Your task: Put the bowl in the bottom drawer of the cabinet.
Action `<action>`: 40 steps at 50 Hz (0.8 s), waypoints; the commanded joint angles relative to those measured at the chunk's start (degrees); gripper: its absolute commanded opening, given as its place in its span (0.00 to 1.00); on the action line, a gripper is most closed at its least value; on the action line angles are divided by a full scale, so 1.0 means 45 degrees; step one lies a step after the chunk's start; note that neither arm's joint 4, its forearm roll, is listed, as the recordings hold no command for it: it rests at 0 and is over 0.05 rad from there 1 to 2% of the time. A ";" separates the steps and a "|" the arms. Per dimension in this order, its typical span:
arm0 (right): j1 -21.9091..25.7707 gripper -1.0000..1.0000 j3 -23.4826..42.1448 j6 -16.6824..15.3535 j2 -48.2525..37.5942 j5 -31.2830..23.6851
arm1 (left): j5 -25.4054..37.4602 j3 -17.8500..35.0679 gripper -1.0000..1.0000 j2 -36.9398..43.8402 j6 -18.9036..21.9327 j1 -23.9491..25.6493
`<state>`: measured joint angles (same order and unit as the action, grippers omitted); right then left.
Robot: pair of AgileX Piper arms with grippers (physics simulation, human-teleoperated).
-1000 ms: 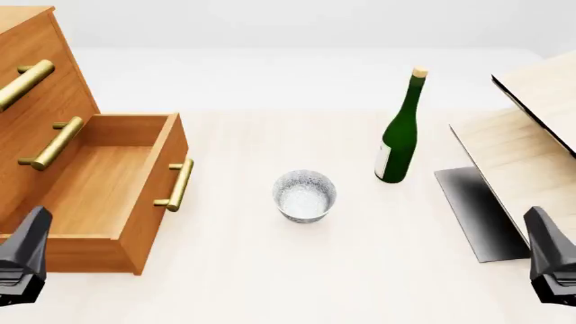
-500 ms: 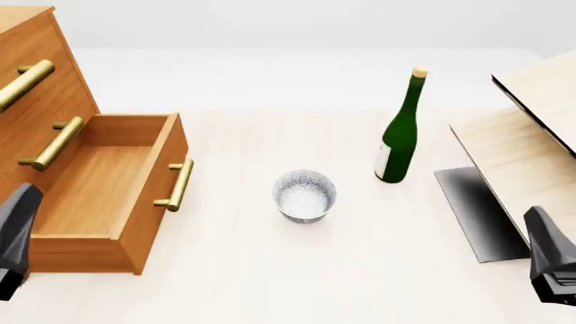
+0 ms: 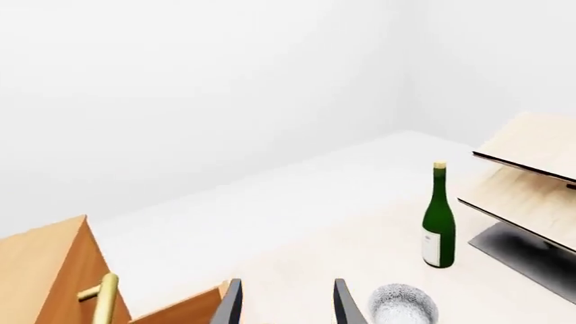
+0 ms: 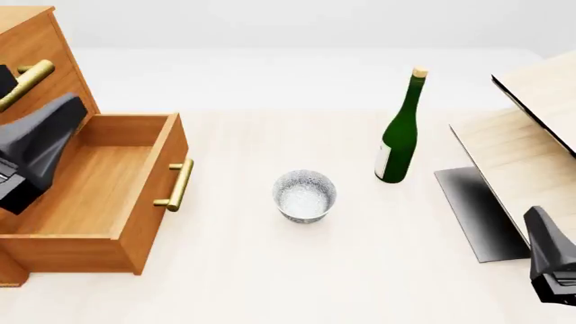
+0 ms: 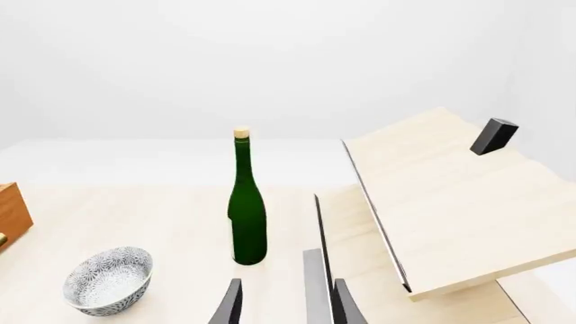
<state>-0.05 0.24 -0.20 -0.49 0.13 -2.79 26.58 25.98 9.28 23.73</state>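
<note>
Bottom drawer [image 4: 99,196] stands open. Bowl [image 4: 304,195] sits on the bench, right of its handle, ungrasped. Both jaws released, empty. Next: you must reach for the bowl's rim.

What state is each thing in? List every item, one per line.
bowl: upright on the table, empty, not held.
bottom drawer: pulled open, nothing inside.
upper drawers: shut.
bottle: standing upright, corked.
left gripper: open, holding nothing, raised over the open drawer.
right gripper: open, holding nothing, low at the near right of the table.
</note>
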 commanded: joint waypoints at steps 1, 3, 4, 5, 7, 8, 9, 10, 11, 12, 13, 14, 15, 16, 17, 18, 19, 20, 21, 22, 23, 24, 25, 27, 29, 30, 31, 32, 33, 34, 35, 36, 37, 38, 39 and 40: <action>0.0002 1.00 0.0003 -0.0001 0.0004 -0.0006 | 0.0198 0.2338 1.00 0.2440 0.0429 0.0843; 0.0001 1.00 0.0003 0.0000 0.0004 -0.0006 | 0.0284 0.2648 1.00 0.2719 0.0309 0.0870; 0.0002 1.00 0.0003 0.0002 0.0005 -0.0006 | 0.0266 0.2938 1.00 0.3018 0.0599 0.0855; 0.0002 1.00 0.0003 0.0002 0.0005 -0.0006 | 0.0266 0.2942 1.00 0.3022 0.0599 0.0855; 0.0002 1.00 0.0003 -0.0003 0.0001 -0.0007 | 0.0333 0.3303 1.00 0.3596 0.0700 0.1147; 0.0003 1.00 0.0003 -0.0002 0.0003 -0.0006 | 0.0350 0.3412 1.00 0.3738 0.0527 0.1204; 0.0002 1.00 0.0003 0.0001 0.0002 -0.0007 | 0.0435 0.3537 1.00 0.3883 0.0432 0.1152; 0.0004 1.00 0.0003 -0.0002 0.0003 -0.0006 | 0.0506 0.3650 1.00 0.4015 0.0483 0.1161; 0.0003 1.00 0.0003 -0.0003 0.0002 -0.0007 | 0.0585 0.3836 1.00 0.4153 0.0326 0.1388; 0.0002 1.00 0.0003 -0.0001 0.0002 -0.0007 | 0.0639 0.3928 1.00 0.4248 0.0425 0.1522; -0.0001 1.00 0.0003 -0.0002 0.0003 -0.0006 | 0.0759 0.4076 1.00 0.4394 0.0674 0.1756; 0.0004 1.00 0.0003 0.0002 0.0005 -0.0006 | 0.0868 0.4173 1.00 0.4558 0.0787 0.1830; 0.0001 1.00 0.0003 0.0001 0.0005 -0.0006 | 0.1032 0.4349 1.00 0.4714 0.0623 0.1929; 0.0002 1.00 0.0003 0.0004 0.0002 -0.0007 | 0.1128 0.4465 1.00 0.4810 0.0598 0.2025; 0.0000 1.00 0.0003 0.0000 0.0004 -0.0006 | 0.1182 0.4554 1.00 0.4908 0.0628 0.2142; 0.0005 1.00 0.0003 -0.0001 0.0004 -0.0006 | 0.1335 0.4736 1.00 0.5270 0.0841 0.2214; 0.0003 1.00 0.0003 -0.0002 0.0003 -0.0006 | 0.1410 0.4853 1.00 0.5334 0.0751 0.2261; 0.0001 1.00 0.0003 0.0004 0.0003 -0.0006 | 0.1540 0.5010 1.00 0.5424 0.0701 0.2321; 0.0001 1.00 0.0003 0.0004 0.0003 -0.0006 | 0.1542 0.5013 1.00 0.5425 0.0701 0.2321; 0.0001 1.00 0.0003 -0.0004 0.0005 -0.0006 | 0.1815 0.5365 1.00 0.5619 0.0951 0.2499; 0.0003 1.00 0.0003 0.0000 0.0006 -0.0006 | 0.1981 0.5577 1.00 0.5715 0.0943 0.2583; 0.0002 1.00 0.0003 0.0000 0.0003 -0.0006 | 0.2027 0.5641 1.00 0.5774 0.0976 0.2618; 0.0002 1.00 0.0003 0.0000 0.0003 -0.0006 | 0.2028 0.5642 1.00 0.5774 0.0976 0.2618; 0.0002 1.00 0.0003 0.0004 0.0006 -0.0006 | 0.2226 0.5894 1.00 0.5958 0.0937 0.2725; 0.0003 1.00 0.0003 -0.0003 0.0002 -0.0007 | 0.2758 0.6746 1.00 0.6194 0.1169 0.2723; 0.0003 1.00 0.0003 0.0000 0.0005 -0.0006 | 0.2566 0.6606 1.00 0.6221 0.1157 0.2799; 0.0001 1.00 0.0003 0.0003 0.0004 -0.0006 | 0.2289 0.6190 1.00 0.6438 0.0953 0.2944; 0.0001 1.00 0.0003 0.0000 0.0004 -0.0006 | 0.2153 0.6131 1.00 0.6585 0.1281 0.2972; 0.0001 1.00 0.0003 0.0000 0.0004 -0.0006 | 0.2151 0.6130 1.00 0.6586 0.1281 0.2972; 0.0002 1.00 0.0003 -0.0001 0.0002 -0.0007 | 0.2326 0.6354 1.00 0.6800 0.1143 0.3137; 0.0003 1.00 0.0003 -0.0004 0.0005 -0.0006 | 0.2322 0.6378 1.00 0.6870 0.1161 0.3155; 0.0001 1.00 0.0003 0.0002 0.0003 -0.0006 | 0.2390 0.6446 1.00 0.7049 0.1266 0.3346; 0.0001 1.00 0.0003 0.0001 0.0005 -0.0006 | 0.2446 0.6532 1.00 0.7104 0.1182 0.3425; 0.0003 1.00 0.0003 0.0001 0.0004 -0.0006 | 0.2447 0.6533 1.00 0.7105 0.1182 0.3425; 0.0000 1.00 0.0003 -0.0004 0.0003 -0.0007 | 0.2398 0.6504 1.00 0.7320 0.1584 0.3561; 0.0001 1.00 0.0003 0.0001 0.0005 -0.0006 | 0.2341 0.6485 1.00 0.7364 0.1585 0.3655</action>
<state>-0.04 0.26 -0.20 -0.47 0.10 6.70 53.26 54.49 14.35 36.92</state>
